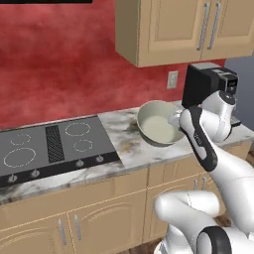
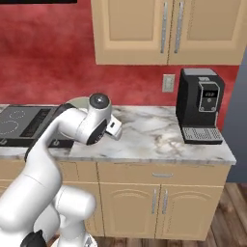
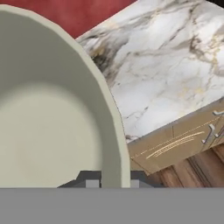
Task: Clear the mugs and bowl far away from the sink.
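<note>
Bowl (image 1: pixel 158 128), qty 1: wide, round, pale cream-green, glossy, no marks. We see it tilted, opening facing up and toward the robot, above the marble counter (image 1: pixel 126 149) betw. cooktop and coffee machine (image 1: pixel 206 84). Round, so no long axis.

Gripper (image 3: pixel 113 183), qty 1: in hand view its fingertips (image 3: pixel 92 183) sit either side of bowl rim, pinching it.

Also: cooktop x1, coffee machine x1, wall outlet (image 1: pixel 172 79) x1.

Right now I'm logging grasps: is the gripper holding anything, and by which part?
The gripper holds the bowl by its rim, one finger inside the wall and one outside.
</note>
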